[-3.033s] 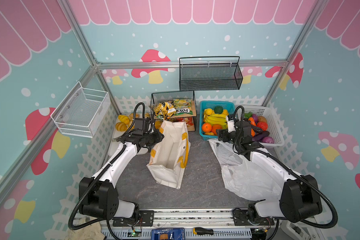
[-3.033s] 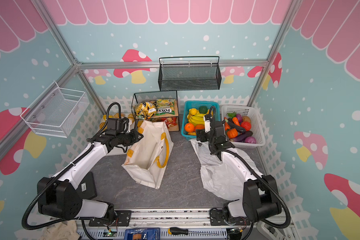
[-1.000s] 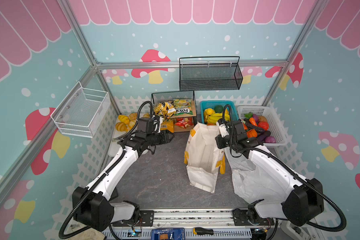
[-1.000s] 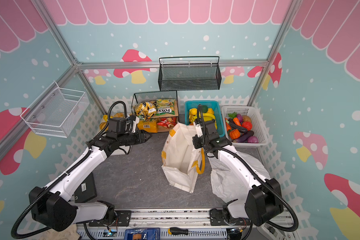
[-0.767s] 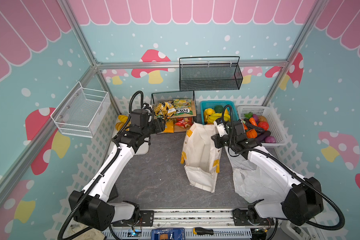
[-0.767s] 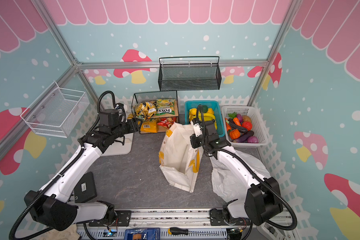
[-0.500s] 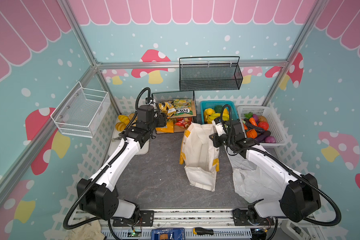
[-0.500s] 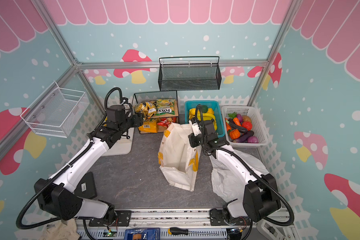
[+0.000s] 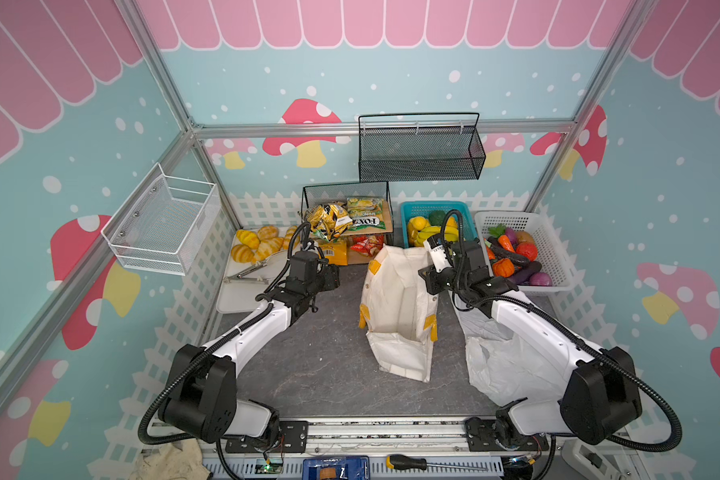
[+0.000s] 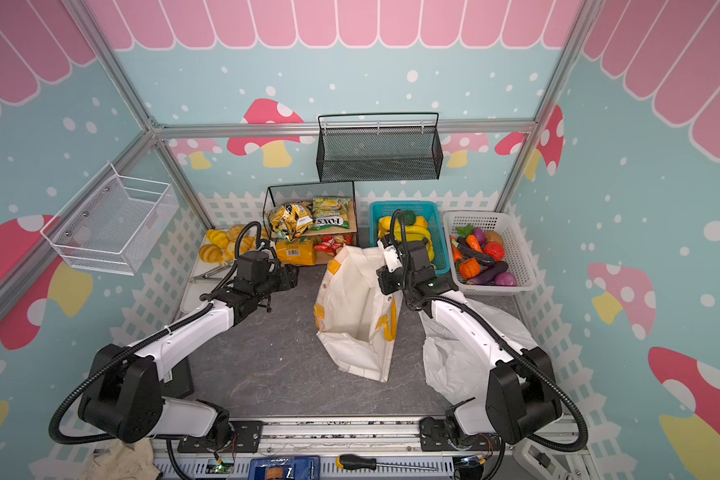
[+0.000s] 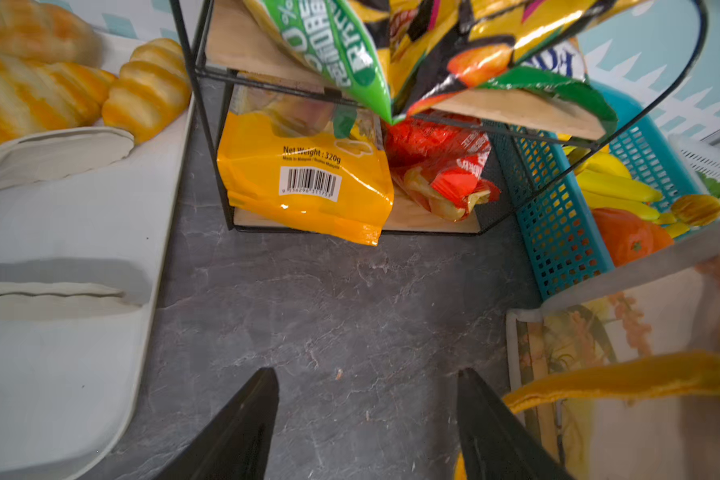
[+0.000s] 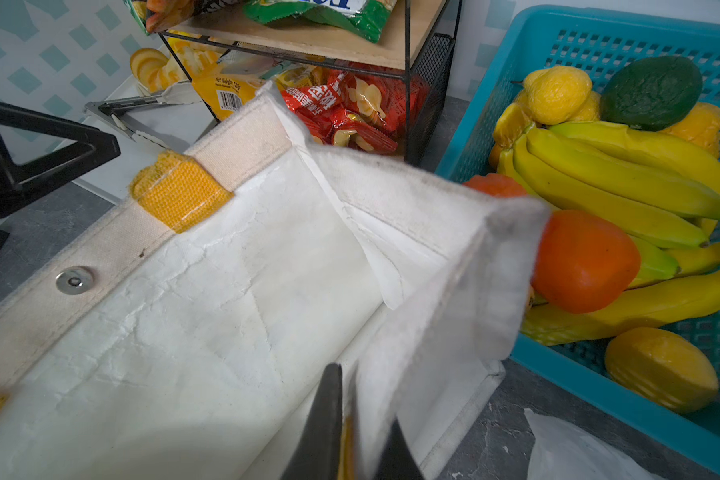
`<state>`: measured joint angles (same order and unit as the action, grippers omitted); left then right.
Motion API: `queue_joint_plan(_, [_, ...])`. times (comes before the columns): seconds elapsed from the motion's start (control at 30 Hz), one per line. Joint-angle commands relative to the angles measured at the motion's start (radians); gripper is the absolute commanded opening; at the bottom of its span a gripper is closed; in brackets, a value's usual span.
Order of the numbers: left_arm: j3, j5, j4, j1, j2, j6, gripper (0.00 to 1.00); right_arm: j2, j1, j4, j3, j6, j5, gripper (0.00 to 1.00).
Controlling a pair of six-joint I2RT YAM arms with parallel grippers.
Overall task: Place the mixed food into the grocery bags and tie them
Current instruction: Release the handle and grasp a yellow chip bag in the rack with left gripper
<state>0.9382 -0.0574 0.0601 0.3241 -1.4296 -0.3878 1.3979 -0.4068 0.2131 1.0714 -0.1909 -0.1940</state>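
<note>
Right wrist view: right gripper (image 12: 360,432) pinched shut on tote (image 12: 225,299) rim, mouth upright beside blue basket (image 12: 599,37); left gripper (image 11: 366,374) spread wide, empty, above tabletop (image 11: 329,299), facing snack packets (image 11: 433,41) on wire rack (image 11: 242,54); plastic bag (image 9: 499,365) flat beside tote.

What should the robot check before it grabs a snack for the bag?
1. Is the left gripper open and empty? ok.
2. Is the right gripper pinching the canvas tote by its rim, mouth open? ok.
3. Is there room inside the tote? Only bare lining shows: ok.
4. Are the gold-black packet and the green-white packet on the rack, ahead of the left gripper? On its top shelf: ok.
5. Is the gold-black packet free of the rack's wires? cannot tell.
6. Is the white plastic bag ready to fill? It lies crumpled flat beneath the right arm: not ok.
</note>
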Motion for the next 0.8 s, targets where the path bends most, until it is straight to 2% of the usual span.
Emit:
queue_joint_plan(0.0, [0.095, -0.067, -0.081, 0.024, -0.023, 0.043, 0.71, -0.003, 0.000, -0.056, -0.013, 0.011, -0.015, 0.02])
queue_joint_plan(0.1, [0.176, -0.221, -0.066, 0.081, -0.060, 0.221, 0.75, -0.007, 0.000, -0.059, -0.019, 0.011, -0.016, 0.02])
queue_joint_plan(0.23, [0.286, -0.324, -0.063, 0.116, -0.141, 0.415, 0.78, -0.010, 0.000, -0.059, -0.022, 0.011, -0.027, 0.02])
queue_joint_plan(0.33, [0.366, -0.349, -0.068, 0.125, -0.210, 0.556, 0.81, -0.011, 0.000, -0.060, -0.025, 0.011, -0.028, 0.02])
queue_joint_plan(0.47, [0.464, -0.346, -0.066, 0.127, -0.307, 0.676, 0.82, -0.007, 0.000, -0.061, -0.024, 0.011, -0.029, 0.02])
queue_joint_plan(0.53, [0.518, -0.385, -0.076, 0.127, -0.362, 0.737, 0.81, -0.008, 0.000, -0.061, -0.024, 0.011, -0.032, 0.02])
queue_joint_plan(0.67, [0.602, -0.402, -0.115, 0.125, -0.454, 0.860, 0.78, -0.010, 0.000, -0.061, -0.030, 0.012, -0.032, 0.02])
queue_joint_plan(0.77, [0.666, -0.443, -0.110, 0.124, -0.518, 0.916, 0.71, -0.015, 0.000, -0.062, -0.035, 0.011, -0.033, 0.02])
